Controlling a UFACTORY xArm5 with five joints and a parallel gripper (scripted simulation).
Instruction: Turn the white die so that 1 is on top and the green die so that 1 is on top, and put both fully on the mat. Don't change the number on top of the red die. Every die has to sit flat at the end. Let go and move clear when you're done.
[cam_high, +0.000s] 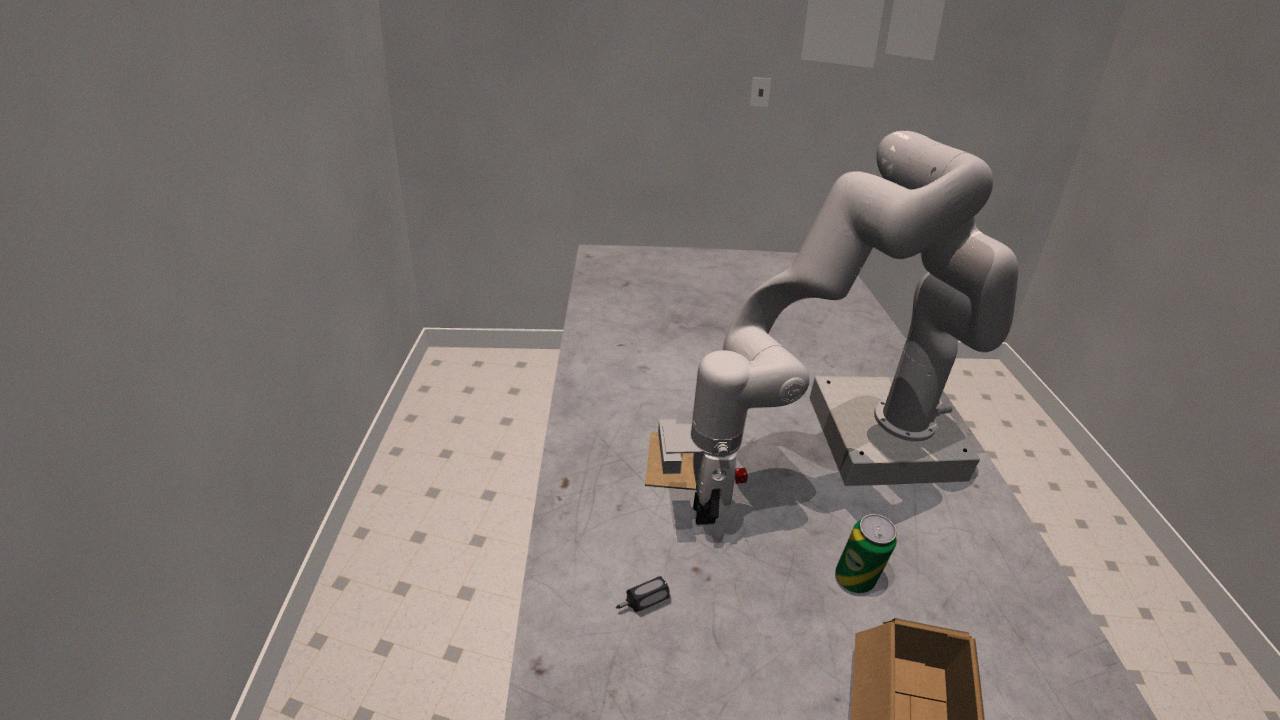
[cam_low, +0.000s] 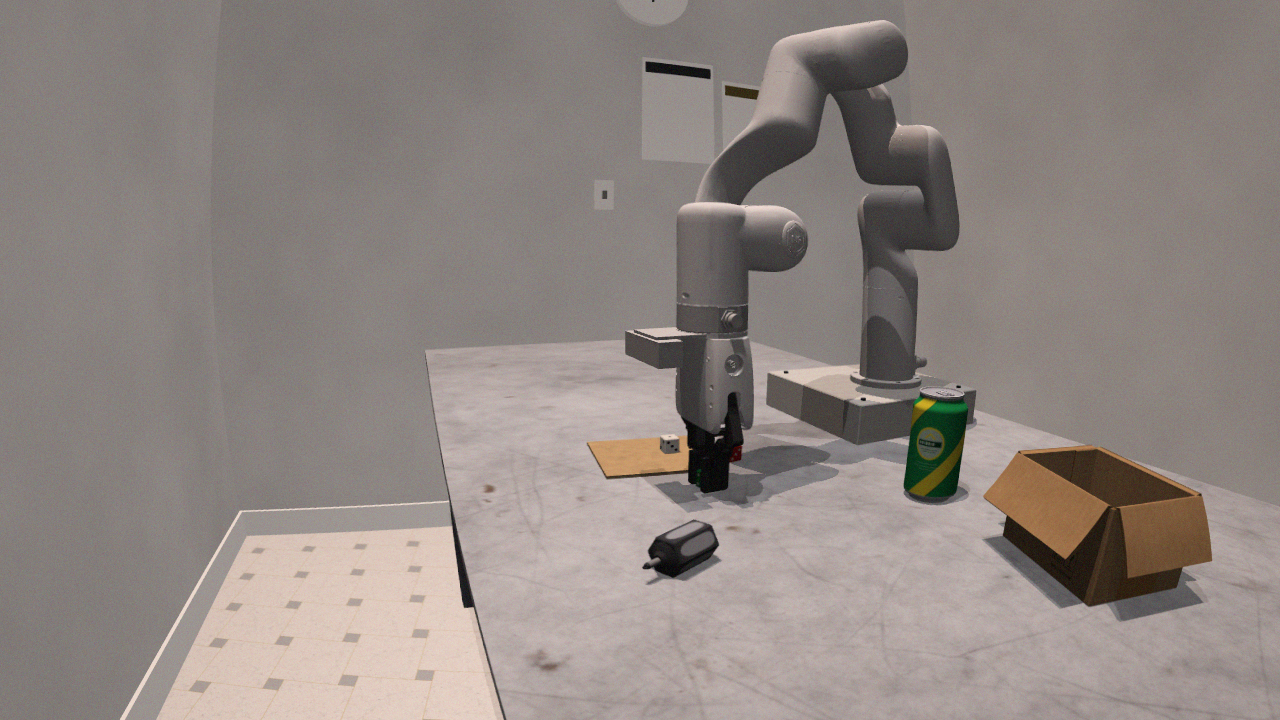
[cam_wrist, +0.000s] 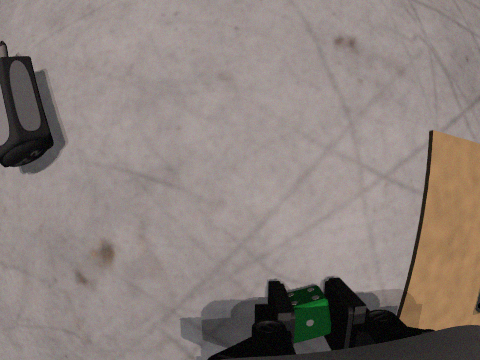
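My gripper (cam_wrist: 302, 306) is shut on the green die (cam_wrist: 308, 315) and points straight down, low over the table just beside the mat. It also shows in the exterior view (cam_low: 709, 470) and the top view (cam_high: 706, 508). The brown mat (cam_low: 637, 455) lies flat on the table, and its edge shows in the wrist view (cam_wrist: 448, 234). The white die (cam_low: 668, 442) sits on the mat. The red die (cam_high: 741, 474) sits on the table just behind the gripper, off the mat, and shows partly in the exterior view (cam_low: 735, 453).
A small black motor-like object (cam_low: 682, 547) lies on the table in front of the gripper. A green and yellow can (cam_low: 935, 443) stands to the right. An open cardboard box (cam_low: 1102, 522) is at the far right. The arm's base plate (cam_high: 895, 436) is behind.
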